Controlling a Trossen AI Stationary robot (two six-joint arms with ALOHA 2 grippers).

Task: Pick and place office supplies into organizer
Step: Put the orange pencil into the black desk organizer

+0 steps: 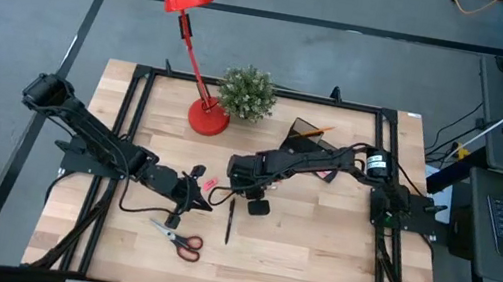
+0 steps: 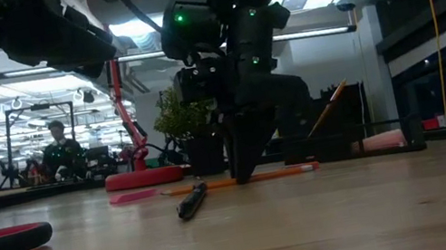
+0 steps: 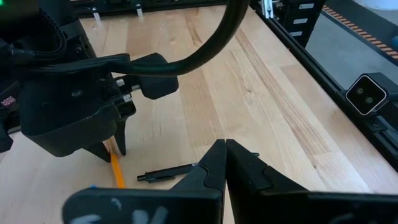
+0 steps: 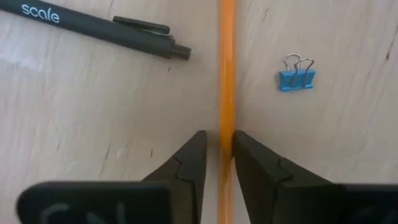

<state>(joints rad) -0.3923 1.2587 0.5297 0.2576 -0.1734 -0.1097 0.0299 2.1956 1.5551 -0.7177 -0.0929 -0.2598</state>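
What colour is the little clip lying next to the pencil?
Blue, with silver wire handles. The binder clip shows best in the right wrist view, beside the orange pencil.

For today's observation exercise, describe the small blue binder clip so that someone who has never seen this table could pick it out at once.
Start at the wooden table and find the right claw near its middle, its fingers straddling an orange pencil. The blue binder clip lies just beside that pencil, across from the black pen. It is the only blue item there, short, with wire handles.

Right gripper (image 4: pixel 219 146) fingers slightly parted, pointing down
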